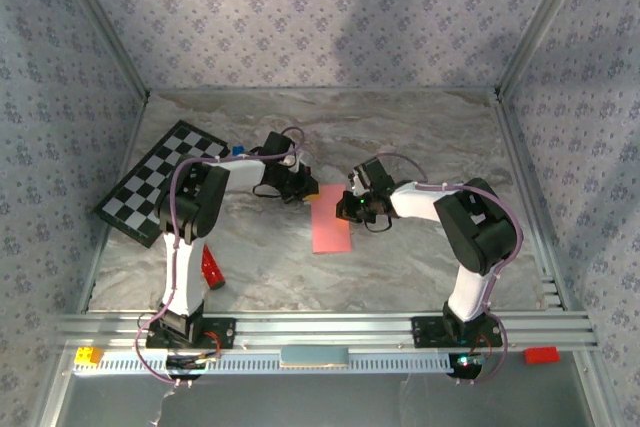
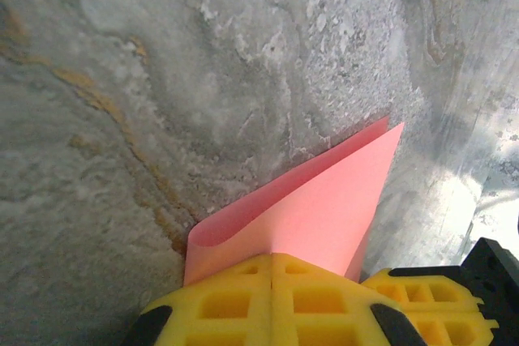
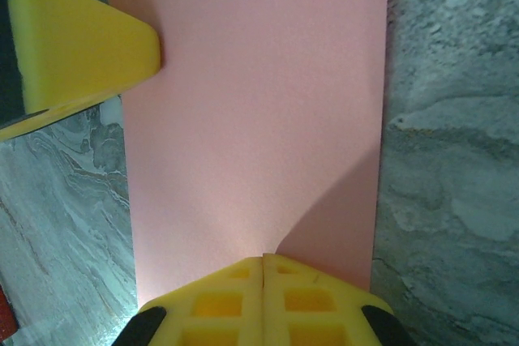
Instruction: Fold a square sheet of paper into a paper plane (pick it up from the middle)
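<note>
both closed on folded pink paper [image 1: 330, 232], left tool [image 2: 272, 269], right tool [image 3: 263, 269]

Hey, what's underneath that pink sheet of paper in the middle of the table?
The thin salmon-pink paper sheet is folded over, so its own lower layer lies beneath it, on the grey marbled tabletop. Anything between or below the layers is hidden.

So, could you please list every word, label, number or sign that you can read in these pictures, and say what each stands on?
None: no readable text on anything here.
The pink sheet of paper is plain and unmarked.
The checkerboard bears only black and white squares.
The wallpaper carries a small repeated motif, with no letters.
</note>
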{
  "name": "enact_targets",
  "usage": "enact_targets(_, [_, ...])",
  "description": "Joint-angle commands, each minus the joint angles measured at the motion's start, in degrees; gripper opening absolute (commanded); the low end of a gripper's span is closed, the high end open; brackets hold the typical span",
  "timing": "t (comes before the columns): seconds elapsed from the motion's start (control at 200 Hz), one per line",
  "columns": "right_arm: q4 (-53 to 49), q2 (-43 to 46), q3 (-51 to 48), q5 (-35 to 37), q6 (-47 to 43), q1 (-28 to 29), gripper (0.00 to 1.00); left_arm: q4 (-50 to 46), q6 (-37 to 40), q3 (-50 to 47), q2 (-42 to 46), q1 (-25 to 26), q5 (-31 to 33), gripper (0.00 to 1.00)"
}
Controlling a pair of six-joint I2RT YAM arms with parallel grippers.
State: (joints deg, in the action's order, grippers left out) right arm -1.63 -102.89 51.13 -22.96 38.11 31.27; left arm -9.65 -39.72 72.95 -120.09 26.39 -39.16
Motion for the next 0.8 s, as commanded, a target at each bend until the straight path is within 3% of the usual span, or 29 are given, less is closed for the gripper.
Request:
enact_targets(0.0, [-8.99, -3.55, -3.67, 5.33, 0.34, 0.37, 0.00, -1.19, -2.56, 0.51, -0.93, -2.05, 8.85, 0.00])
enact_targets(0.795, [-9.27, -3.64, -4.02, 5.56, 0.05, 0.26, 0.00, 2.15, -7.67, 0.50, -2.14, -3.46, 11.20, 0.01])
